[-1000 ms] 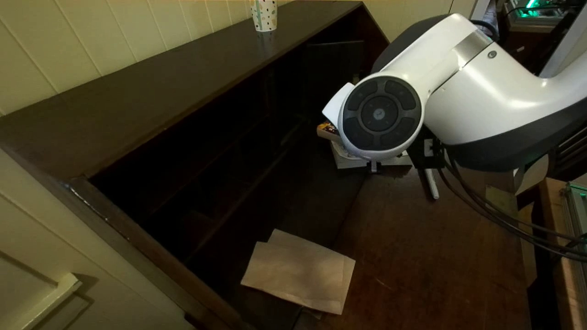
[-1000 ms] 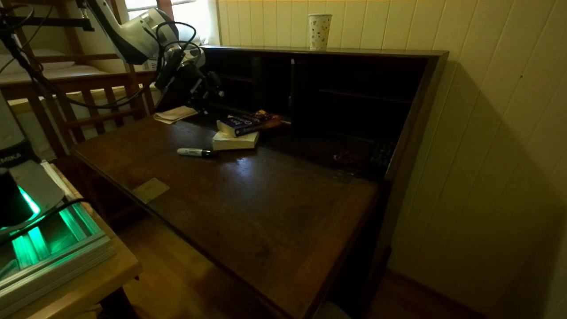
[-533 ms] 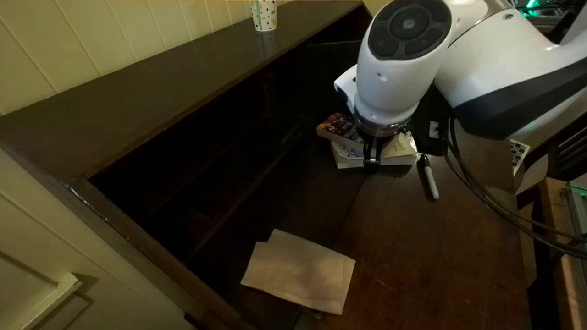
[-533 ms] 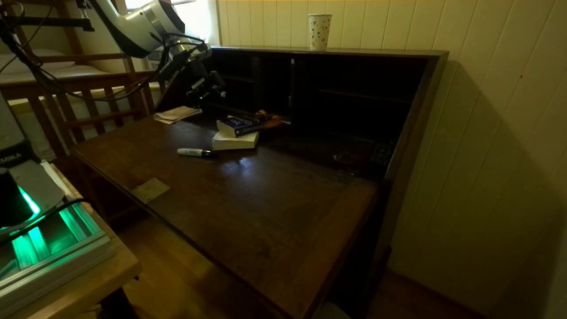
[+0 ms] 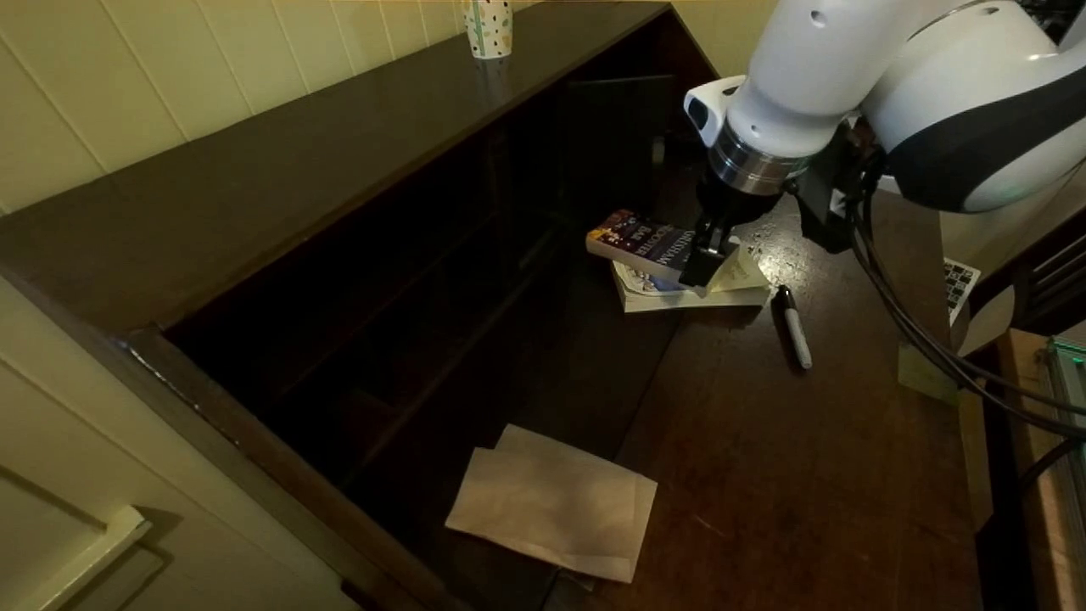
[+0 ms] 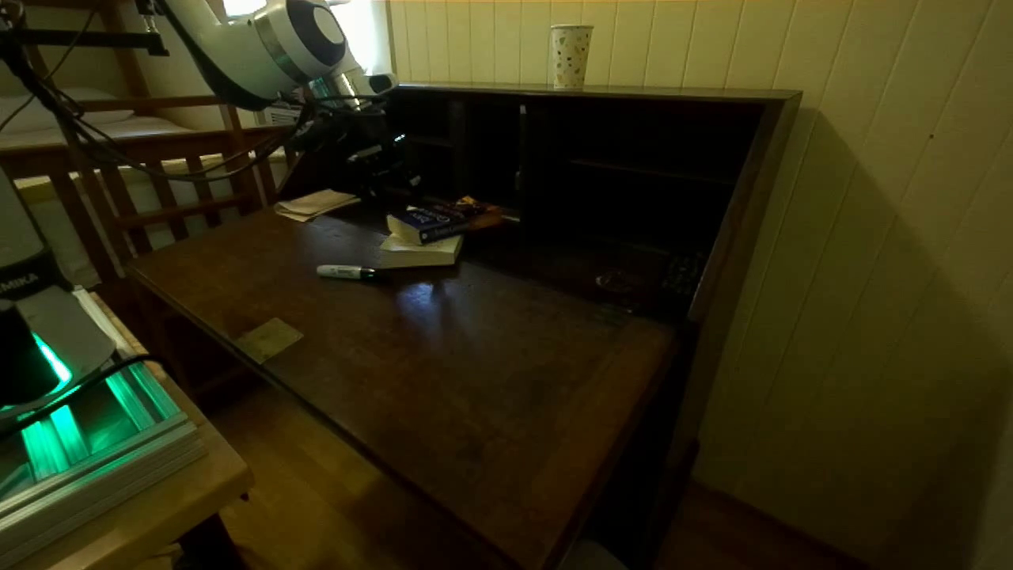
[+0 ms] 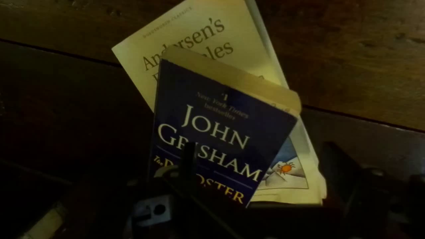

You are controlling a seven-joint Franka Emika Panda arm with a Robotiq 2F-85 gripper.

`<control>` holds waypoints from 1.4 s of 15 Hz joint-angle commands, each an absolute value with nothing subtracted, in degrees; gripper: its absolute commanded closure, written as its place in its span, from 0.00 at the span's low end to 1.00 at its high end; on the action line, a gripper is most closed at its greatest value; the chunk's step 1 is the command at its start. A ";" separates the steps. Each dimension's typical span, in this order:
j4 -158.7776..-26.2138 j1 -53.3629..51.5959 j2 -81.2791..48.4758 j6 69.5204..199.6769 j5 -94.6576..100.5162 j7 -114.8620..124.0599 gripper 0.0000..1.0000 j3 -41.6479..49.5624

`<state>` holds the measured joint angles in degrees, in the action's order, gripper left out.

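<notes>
My gripper (image 7: 260, 152) is open. Its dark fingers stand wide apart in the wrist view, with nothing held between them. In both exterior views the gripper (image 5: 706, 265) (image 6: 388, 178) hangs tilted near the stacked books. The upper book is a dark blue John Grisham paperback (image 7: 219, 132) (image 5: 645, 240) (image 6: 431, 223). It lies askew on a pale Andersen's tales book (image 7: 206, 31) (image 5: 734, 295) (image 6: 423, 253). One finger overlaps the blue cover in the wrist view; the other is beyond the pale book's edge. I cannot tell whether the gripper touches either book.
A grey marker with a black cap (image 5: 796, 329) (image 6: 345, 272) lies beside the books. Folded tan paper (image 5: 556, 501) (image 6: 315, 204) lies on the desk (image 5: 764, 475). A spotted cup (image 5: 489, 32) (image 6: 571, 55) stands on the top shelf. Dark cubbies (image 6: 649, 206) line the desk's back.
The gripper has shifted only slightly in both exterior views, and the wrist has tilted, showing the gripper over the books. The books, marker, paper and cup have not moved.
</notes>
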<state>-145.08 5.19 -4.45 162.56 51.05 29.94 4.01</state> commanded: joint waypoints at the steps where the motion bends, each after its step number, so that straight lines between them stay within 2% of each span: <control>1: -147.32 7.03 -3.08 168.01 53.01 32.77 0.32 6.28; 6: -146.32 7.72 -2.37 176.03 64.26 43.78 0.68 10.81; 10: -146.62 8.18 -4.87 178.67 64.10 46.30 0.97 12.60; 12: -147.21 8.30 -6.73 179.83 62.33 45.66 1.00 12.84; 21: -150.40 13.57 -13.46 188.50 52.28 37.74 1.00 6.52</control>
